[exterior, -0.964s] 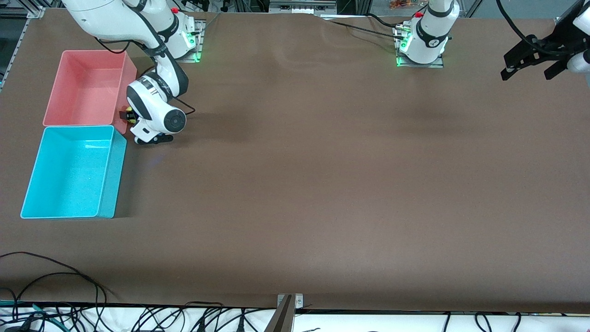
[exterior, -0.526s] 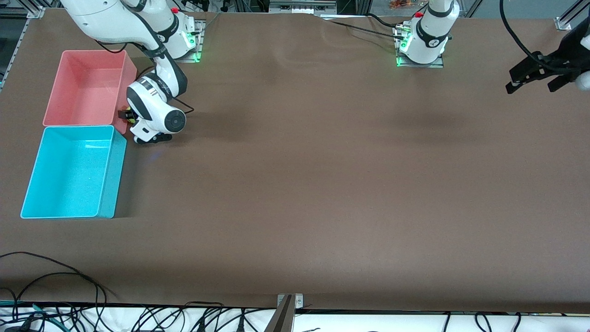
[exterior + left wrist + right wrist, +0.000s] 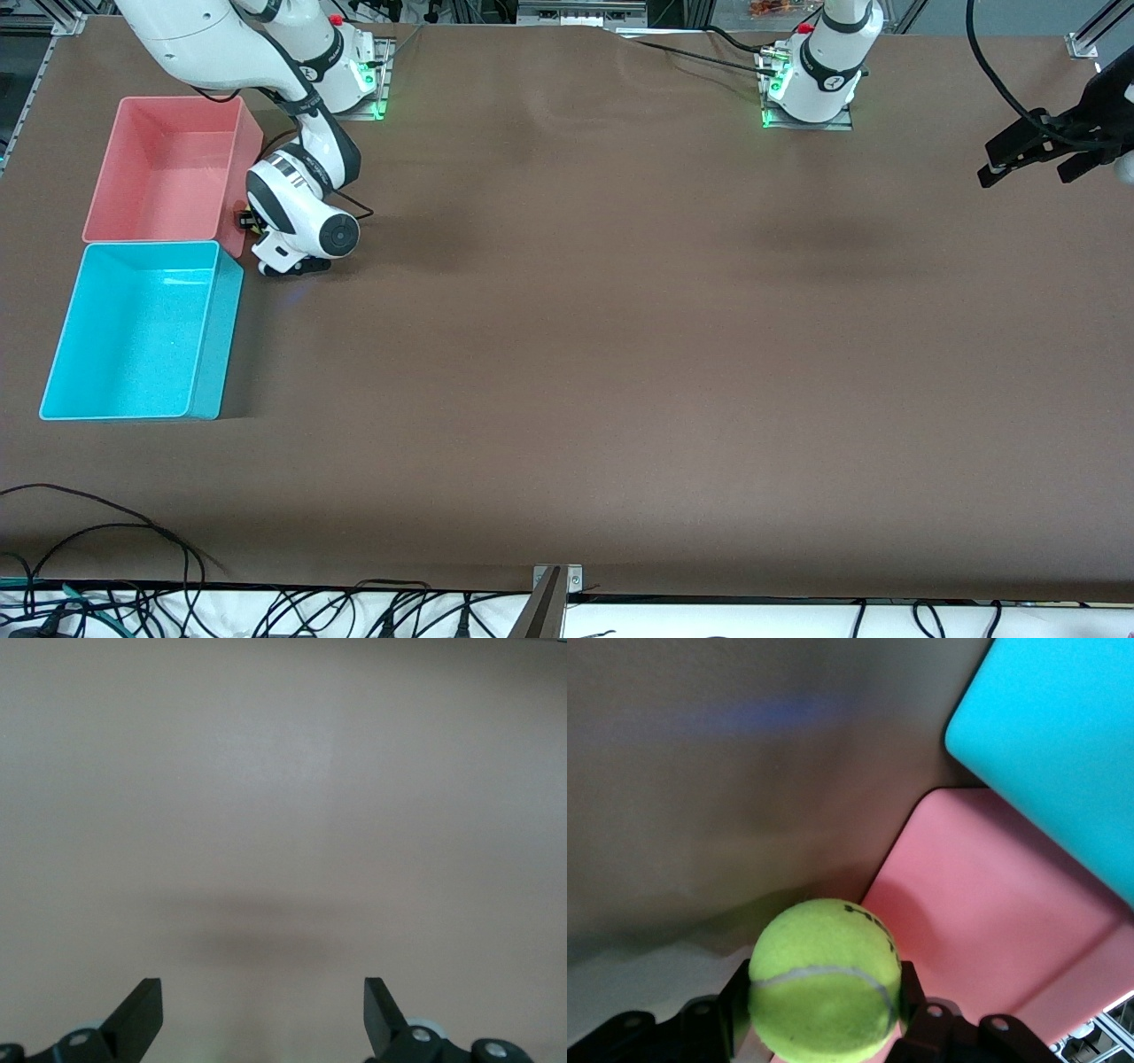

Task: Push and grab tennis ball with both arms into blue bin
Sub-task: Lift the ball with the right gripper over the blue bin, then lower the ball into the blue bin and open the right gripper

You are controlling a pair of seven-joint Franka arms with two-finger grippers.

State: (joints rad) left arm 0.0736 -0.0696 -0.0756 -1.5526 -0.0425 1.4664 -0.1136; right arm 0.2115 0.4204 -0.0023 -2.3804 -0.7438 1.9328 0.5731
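My right gripper (image 3: pixel 245 221) is shut on the yellow-green tennis ball (image 3: pixel 826 976), low beside the pink bin's wall at its corner toward the blue bin. In the front view the ball is almost hidden by the right wrist; only a sliver (image 3: pixel 251 228) shows. The blue bin (image 3: pixel 197 262) stands nearer to the front camera than the pink bin, touching it; its wall also shows in the right wrist view (image 3: pixel 1063 762). My left gripper (image 3: pixel 1032 159) is open and empty, up over the bare table at the left arm's end; its fingertips (image 3: pixel 142 1010) frame brown tabletop.
The pink bin (image 3: pixel 241 133) stands beside the right arm's base, its wall (image 3: pixel 983 904) close to the held ball. Cables hang along the table's front edge (image 3: pixel 266 602). The brown tabletop (image 3: pixel 620 354) stretches between the arms.
My left gripper has drifted toward the table's edge at the left arm's end and lowered slightly. My right gripper with the ball has barely shifted.
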